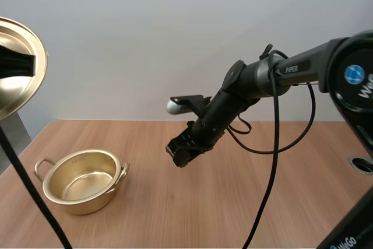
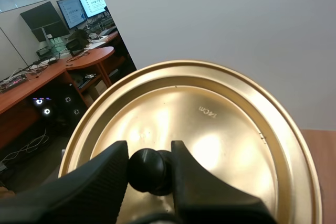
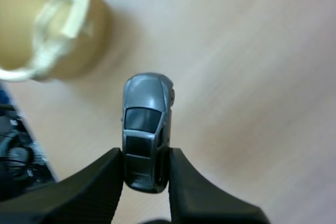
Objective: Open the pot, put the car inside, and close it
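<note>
- Step in hand: transfer of the car to the pot. The pot is already open; closing is not yet done.
- Left gripper (image 2: 149, 157): fingers clamped on the black knob (image 2: 147, 170) of the golden lid (image 2: 215, 129). In the high view the lid (image 1: 14, 94) hangs in the air at about 11 o'clock from the pot (image 1: 87, 202), well clear of it.
- Right gripper (image 3: 146, 167): fingertips pinch the rear of the grey car (image 3: 145, 121), one pad on each flank, with the nose pointing away from my wrist.
- Position of the right gripper (image 1: 182, 150): above the table (image 1: 245, 202), near its middle. The pot stands between 8 and 9 o'clock from it, well apart.
- Pot condition: upright on the table, both handles showing, nothing visible inside. In the right wrist view its wall (image 3: 89, 35) and one handle lie beyond the car's nose, off to one side.
- Next move, as I judge it: travel toward 9 o'clock until the car is over the pot's mouth, lower it inside the rim, then release.
- Precaution: keep the lid raised until my right arm is clear of the pot.
</note>
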`<state>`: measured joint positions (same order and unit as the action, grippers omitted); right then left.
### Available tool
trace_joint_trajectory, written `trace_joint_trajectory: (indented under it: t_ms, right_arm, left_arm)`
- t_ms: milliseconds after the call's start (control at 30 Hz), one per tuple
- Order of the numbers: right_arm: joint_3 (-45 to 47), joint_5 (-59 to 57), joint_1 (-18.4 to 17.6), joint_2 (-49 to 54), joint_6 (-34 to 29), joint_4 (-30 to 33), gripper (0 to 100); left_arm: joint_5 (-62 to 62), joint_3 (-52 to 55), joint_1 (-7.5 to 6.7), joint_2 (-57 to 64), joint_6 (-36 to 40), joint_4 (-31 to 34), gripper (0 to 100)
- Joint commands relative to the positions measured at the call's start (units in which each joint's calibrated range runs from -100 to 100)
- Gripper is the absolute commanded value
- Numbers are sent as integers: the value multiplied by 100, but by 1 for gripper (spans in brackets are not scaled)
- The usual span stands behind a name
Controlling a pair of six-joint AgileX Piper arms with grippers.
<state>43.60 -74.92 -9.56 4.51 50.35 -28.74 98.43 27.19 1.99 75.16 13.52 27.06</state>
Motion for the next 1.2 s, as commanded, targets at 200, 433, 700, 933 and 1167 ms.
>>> trace_joint_trajectory:
  t_ms: [200, 433, 700, 933, 1167]
  right_arm:
    - [-1193, -1946, -704, 1202, 764, -1518, 0]
    - [-1193, -984, -1349, 1202, 780, -1146, 0]
    - [-1408, -6, -1854, 735, 710, -495, 0]
    - [-2090, 256, -2071, -254, 701, -431, 0]
    - [-3094, 281, -2111, -1251, 701, -255, 0]
  left_arm:
    - [157, -1415, -2, 941, -371, -451, 0]
    - [157, -1428, -2, 1683, -785, -462, 0]
    - [157, -1428, -2, 1845, -869, -448, 0]
    - [157, -1428, -2, 1844, -869, -482, 0]
    - [157, -1428, -2, 1844, -869, -492, 0]
